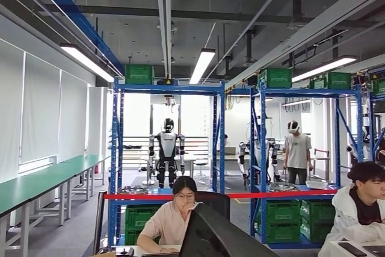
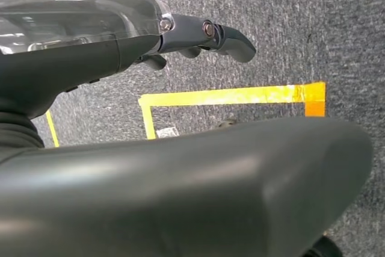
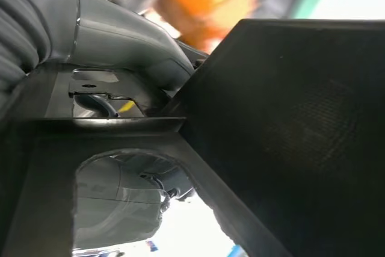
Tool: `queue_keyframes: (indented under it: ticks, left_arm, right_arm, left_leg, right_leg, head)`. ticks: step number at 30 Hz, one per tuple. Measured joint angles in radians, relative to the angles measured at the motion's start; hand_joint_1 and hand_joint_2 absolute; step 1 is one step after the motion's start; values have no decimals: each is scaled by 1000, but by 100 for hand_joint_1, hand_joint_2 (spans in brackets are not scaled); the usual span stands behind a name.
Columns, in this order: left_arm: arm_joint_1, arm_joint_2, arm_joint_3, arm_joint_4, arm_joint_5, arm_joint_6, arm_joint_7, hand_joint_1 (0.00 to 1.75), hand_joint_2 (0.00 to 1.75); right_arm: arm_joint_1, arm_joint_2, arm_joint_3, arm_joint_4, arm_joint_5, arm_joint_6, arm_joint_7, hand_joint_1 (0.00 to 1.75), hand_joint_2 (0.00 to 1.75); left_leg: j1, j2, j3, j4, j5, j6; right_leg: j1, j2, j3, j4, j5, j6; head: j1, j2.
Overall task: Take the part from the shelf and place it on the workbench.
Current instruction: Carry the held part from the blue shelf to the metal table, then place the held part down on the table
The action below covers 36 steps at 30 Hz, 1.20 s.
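In the right wrist view my right hand [image 3: 123, 46] grips a dark metal part [image 3: 136, 136] with a round cut-out, its grey thumb lying over the part's edge. A black textured panel [image 3: 295, 130] joins that part and hides the fingers. In the head view a dark slanted panel [image 1: 218, 233] rises at the bottom centre; I cannot tell whether it is the same part. My left hand [image 2: 150, 46] hangs over grey carpet with its fingers [image 2: 227, 37] stretched out and nothing in it. The long green workbench [image 1: 45, 179] runs along the left wall.
Two blue shelf racks [image 1: 218, 142] stand ahead with green crates and round metal parts [image 1: 132, 189] behind a red tape line [image 1: 254, 195]. One person [image 1: 174, 221] sits at the bottom centre, another [image 1: 363, 209] at the right, and a third [image 1: 297, 151] stands behind. Yellow floor tape [image 2: 227, 95] lies under my left hand.
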Motion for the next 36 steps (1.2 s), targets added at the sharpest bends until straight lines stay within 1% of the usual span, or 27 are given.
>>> queue_keyframes:
  ticks: [1,2,3,4,5,8,9,10,11,13,14,15,16,18,19,20,23,25,26,28,29,30,31,33,34,35,36]
  left_arm:
    - [0,0,-3,0,-1,-1,0,0,175]
    - [0,0,-6,0,-2,-1,0,0,175]
    - [0,-1,-8,0,-4,-1,0,0,175]
    - [-1,-3,-11,1,-5,-1,-1,0,175]
    - [-1,-4,-13,2,-6,-1,-1,0,175]
    - [3,-9,-19,5,-7,-1,-2,0,175]
    - [3,-11,-20,5,-7,0,-2,0,175]
    - [3,-13,-20,6,-8,0,-3,0,175]
    - [2,-14,-21,6,-8,0,-3,0,175]
    - [3,-15,-21,6,-9,0,-3,0,175]
    - [4,-16,-22,6,-10,0,-3,0,175]
    - [6,-16,-22,6,-10,0,-3,0,175]
    - [7,-17,-22,6,-10,1,-4,0,175]
    - [8,-18,-22,7,-9,3,-5,0,175]
    - [7,-19,-22,7,-8,5,-6,0,175]
    - [6,-19,-22,7,-7,5,-7,0,175]
    - [7,-20,-22,7,-2,6,-8,0,175]
    - [8,-20,-22,7,2,6,-9,0,175]
    - [8,-20,-21,7,4,7,-10,0,175]
    - [9,-20,-21,7,10,9,-12,0,175]
    - [11,-20,-20,7,14,11,-12,0,175]
    - [13,-20,-19,7,18,13,-12,0,175]
    - [14,-20,-19,7,21,15,-13,0,175]
    - [16,-20,-18,7,24,18,-18,0,175]
    - [15,-20,-18,7,24,19,-22,0,175]
    - [14,-20,-18,7,25,20,-25,0,175]
    - [14,-20,-18,7,25,20,-29,0,175]
  right_arm:
    - [-26,1,1,53,23,-17,4,175,175]
    - [-51,3,3,99,50,-36,11,175,175]
    - [-76,3,4,142,81,-59,18,175,175]
    - [-100,4,7,183,117,-82,27,175,175]
    - [-118,3,9,218,159,-107,40,175,175]
    - [-151,-7,23,296,334,-192,99,175,175]
    - [-158,-14,28,311,399,-218,123,175,175]
    - [-163,-23,33,324,461,-240,147,175,175]
    - [-167,-32,37,334,521,-259,170,175,175]
    - [-166,-53,42,354,637,-288,211,175,175]
    - [-161,-62,43,361,691,-298,229,175,175]
    - [-155,-70,42,366,742,-306,246,175,175]
    - [-148,-78,41,369,791,-311,261,175,175]
    - [-141,-90,37,370,877,-316,291,175,175]
    - [-140,-93,36,370,918,-316,307,175,175]
    - [-139,-96,35,370,953,-316,321,175,175]
    - [-131,-100,26,368,1048,-313,355,175,175]
    - [-125,-101,14,361,1088,-309,367,175,175]
    - [-121,-101,7,354,1102,-307,371,175,175]
    - [-100,-101,-9,333,1123,-299,368,175,175]
    - [-83,-101,-15,318,1131,-294,362,175,175]
    - [-63,-101,-21,301,1139,-289,353,175,175]
    - [-42,-101,-23,283,1145,-284,342,175,175]
    - [-4,-99,-23,249,1153,-277,316,175,175]
    - [13,-97,-21,236,1154,-276,303,175,175]
    - [29,-95,-18,225,1153,-275,293,175,175]
    - [44,-93,-14,218,1150,-274,283,175,175]
  left_leg:
    - [1,0,16,-43,34,0]
    - [2,0,43,-113,76,0]
    - [2,1,71,-176,106,1]
    - [1,0,92,-224,124,5]
    - [0,0,101,-248,128,10]
    - [0,-3,103,-255,122,25]
    - [2,-4,104,-256,122,31]
    - [5,-4,106,-258,122,36]
    - [6,-4,107,-258,121,40]
    - [7,-5,110,-258,118,45]
    - [7,-6,113,-258,117,46]
    - [7,-6,115,-258,115,46]
    - [6,-7,119,-258,113,46]
    - [5,-8,127,-259,107,42]
    - [3,-8,129,-259,105,39]
    - [2,-8,129,-260,104,36]
    - [2,-7,132,-268,103,23]
    - [2,-7,124,-244,80,15]
    - [1,-6,106,-203,55,13]
    - [1,-6,46,-76,-2,10]
    - [1,-6,20,-25,-16,9]
    - [0,-6,8,-4,-13,8]
    - [0,-6,14,-24,9,8]
    - [1,-6,70,-148,78,11]
    - [0,-6,97,-209,101,14]
    - [-1,-7,115,-246,112,17]
    - [-3,-7,121,-259,110,20]
  right_leg:
    - [0,0,1,2,-2,1]
    - [-1,1,1,7,-6,4]
    - [1,1,-1,12,-11,8]
    - [3,2,-4,18,-15,12]
    - [5,3,-7,22,-18,15]
    - [5,2,-10,26,-23,25]
    - [4,2,-14,38,-33,31]
    - [3,2,-27,69,-52,36]
    - [0,2,-51,122,-79,43]
    - [-4,2,-121,258,-132,51]
    - [-6,2,-148,304,-141,53]
    - [-7,2,-158,313,-130,54]
    - [-7,2,-147,277,-99,52]
    - [-5,3,-89,137,-21,44]
    - [-3,3,-63,76,4,39]
    - [-1,4,-49,41,15,36]
    - [1,3,-41,21,14,26]
    - [-5,1,-33,8,19,15]
    - [-7,0,-30,3,21,11]
    - [-5,0,-27,2,19,7]
    - [-4,0,-26,3,18,5]
    - [-3,1,-24,4,16,5]
    - [-3,2,-23,6,13,5]
    - [-3,5,-19,12,5,8]
    - [-1,6,-19,18,0,12]
    - [0,7,-20,21,-2,16]
    - [2,8,-22,23,-4,20]
  head:
    - [0,0]
    - [0,0]
    - [0,0]
    - [0,0]
    - [0,0]
    - [0,0]
    - [0,0]
    - [0,0]
    - [0,0]
    - [0,0]
    - [0,0]
    - [0,0]
    - [0,0]
    - [0,0]
    - [0,0]
    - [0,0]
    - [-1,1]
    - [-1,0]
    - [-1,0]
    - [-1,0]
    - [-1,0]
    - [0,0]
    - [0,0]
    - [-1,0]
    - [-1,0]
    - [-1,0]
    - [-1,0]
